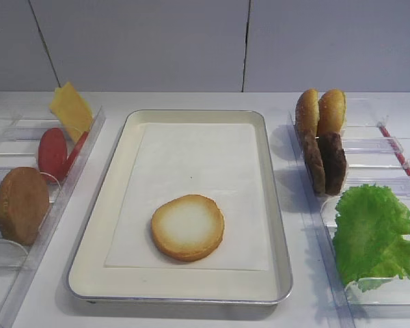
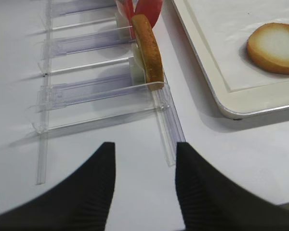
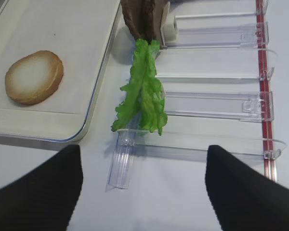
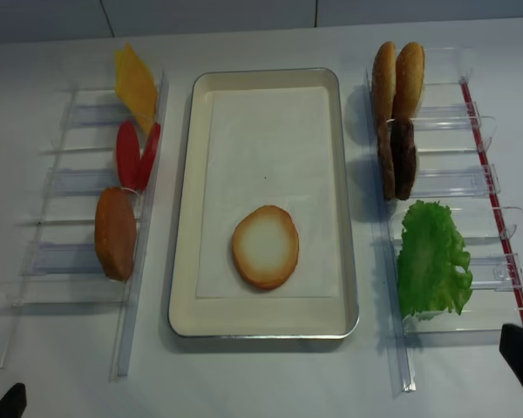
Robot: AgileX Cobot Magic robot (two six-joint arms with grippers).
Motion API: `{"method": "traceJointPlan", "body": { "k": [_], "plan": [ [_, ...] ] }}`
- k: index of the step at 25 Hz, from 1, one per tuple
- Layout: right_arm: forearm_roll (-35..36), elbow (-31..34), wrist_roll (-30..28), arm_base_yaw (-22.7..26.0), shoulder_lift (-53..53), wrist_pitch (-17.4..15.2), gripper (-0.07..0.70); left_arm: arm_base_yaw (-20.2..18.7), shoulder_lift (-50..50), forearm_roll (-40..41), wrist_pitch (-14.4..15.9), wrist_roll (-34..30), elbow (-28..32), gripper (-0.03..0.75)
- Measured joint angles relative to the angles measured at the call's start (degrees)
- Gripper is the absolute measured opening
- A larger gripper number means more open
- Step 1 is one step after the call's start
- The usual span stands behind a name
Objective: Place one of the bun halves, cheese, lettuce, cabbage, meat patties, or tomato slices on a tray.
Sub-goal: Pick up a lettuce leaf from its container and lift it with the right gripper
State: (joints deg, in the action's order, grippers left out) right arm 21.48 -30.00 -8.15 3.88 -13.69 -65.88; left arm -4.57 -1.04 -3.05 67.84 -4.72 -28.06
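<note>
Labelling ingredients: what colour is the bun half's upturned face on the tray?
Pale whitish, ringed golden-brown: the bun half on the tray, clearest in the exterior high view.

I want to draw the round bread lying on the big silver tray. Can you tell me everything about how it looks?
The round golden-brown bun half lies flat, cut side up, showing a pale whitish face ringed by a toasted brown crust. It looks smooth and slightly glossy. It rests on the white paper sheet inside the silver metal tray, in the near part, midway between left and right. Nothing else touches it, and no gripper is near.
</note>
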Motion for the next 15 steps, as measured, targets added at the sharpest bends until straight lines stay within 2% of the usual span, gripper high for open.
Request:
{"method": "traceJointPlan", "body": {
  "k": [3,7,15],
  "plan": [
    [2.6,-1.2,0.2,0.0,-7.0,0.2,0.528,0.0,0.0,0.0,0.0,0.0,0.0,0.28],
    [9.8,-1.7,-3.6,0.0,-15.0,2.3,0.524,0.0,0.0,0.0,0.0,0.0,0.0,0.28],
    [11.7,-2.2,-4.8,0.0,-25.3,3.8,0.524,0.0,0.0,0.0,0.0,0.0,0.0,0.28]
  ]
}}
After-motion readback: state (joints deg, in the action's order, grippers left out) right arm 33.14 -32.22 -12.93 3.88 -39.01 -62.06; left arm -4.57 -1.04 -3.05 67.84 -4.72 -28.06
